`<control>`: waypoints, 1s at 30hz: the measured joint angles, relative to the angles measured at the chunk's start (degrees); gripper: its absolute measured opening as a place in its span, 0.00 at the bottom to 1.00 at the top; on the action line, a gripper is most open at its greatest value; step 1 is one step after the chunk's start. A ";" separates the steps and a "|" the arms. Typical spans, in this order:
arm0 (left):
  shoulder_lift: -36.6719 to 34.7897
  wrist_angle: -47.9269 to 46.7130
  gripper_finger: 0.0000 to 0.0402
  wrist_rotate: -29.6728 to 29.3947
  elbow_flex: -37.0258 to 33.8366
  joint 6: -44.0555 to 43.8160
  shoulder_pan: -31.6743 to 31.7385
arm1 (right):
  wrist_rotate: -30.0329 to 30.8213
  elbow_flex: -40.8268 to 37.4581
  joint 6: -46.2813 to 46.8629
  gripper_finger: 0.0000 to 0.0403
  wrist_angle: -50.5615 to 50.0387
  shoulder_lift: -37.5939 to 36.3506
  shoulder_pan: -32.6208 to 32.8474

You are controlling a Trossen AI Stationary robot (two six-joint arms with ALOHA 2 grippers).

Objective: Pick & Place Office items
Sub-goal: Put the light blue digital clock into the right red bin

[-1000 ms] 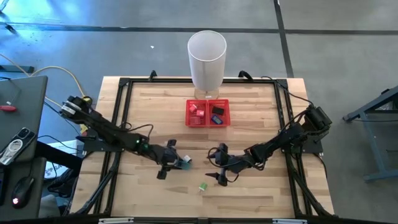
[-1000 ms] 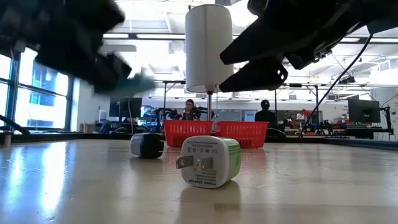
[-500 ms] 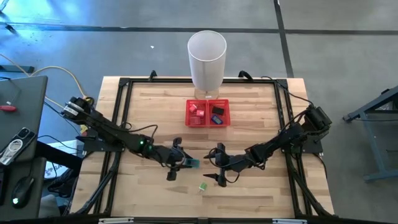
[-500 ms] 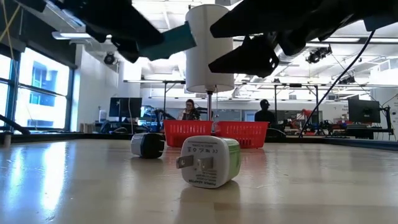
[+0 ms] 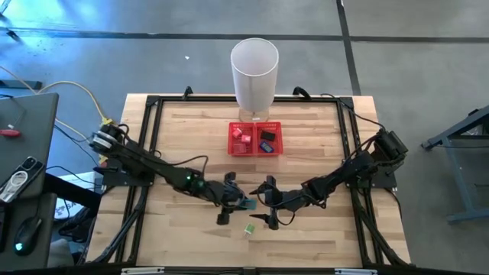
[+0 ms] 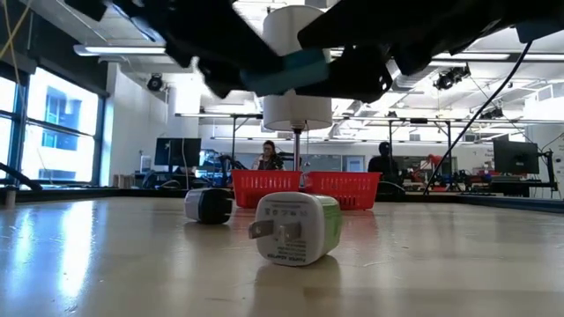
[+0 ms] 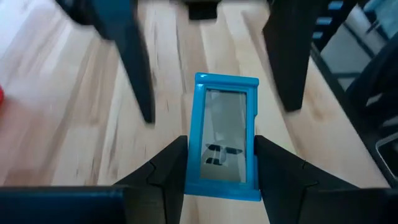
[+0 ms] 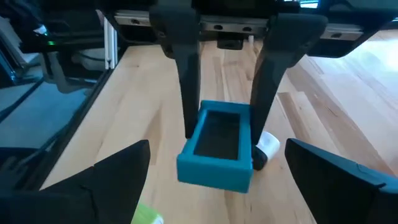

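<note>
wood table point(image 5: 183, 134), big bright room behind. left gripper point(image 5: 238, 202) holds a blue box point(image 7: 225, 142); right gripper point(image 5: 267, 202) wide, just beside.

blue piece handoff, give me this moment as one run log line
left gripper: shut on blue piece, raised over table | right gripper: open, facing it | green-white charger: on table

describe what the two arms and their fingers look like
Both arms are dark, slim and jointed, with black cables running along them. The left arm shows a small green light near its forearm. The left gripper and right gripper each have two flat, matte black fingers, broad at the base.
</note>
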 joint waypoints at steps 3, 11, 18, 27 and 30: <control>1.70 -0.14 0.38 0.30 2.12 0.03 0.22 | 0.44 -0.01 -0.13 0.90 -0.39 0.00 0.33; 3.07 -1.95 0.38 0.13 3.69 -0.41 0.37 | 0.42 0.00 -0.35 0.90 -0.89 0.00 0.79; 3.29 -2.47 0.38 -0.05 4.11 -0.46 0.35 | 0.77 0.02 -0.33 0.85 -1.70 0.00 0.74; 3.29 -3.02 0.38 -0.02 4.22 -0.48 0.35 | 1.61 0.00 -0.22 0.59 -2.34 0.00 0.71; 3.29 -2.95 0.38 -0.05 4.22 -0.22 0.35 | 1.62 0.00 -0.24 0.50 -2.35 0.00 0.70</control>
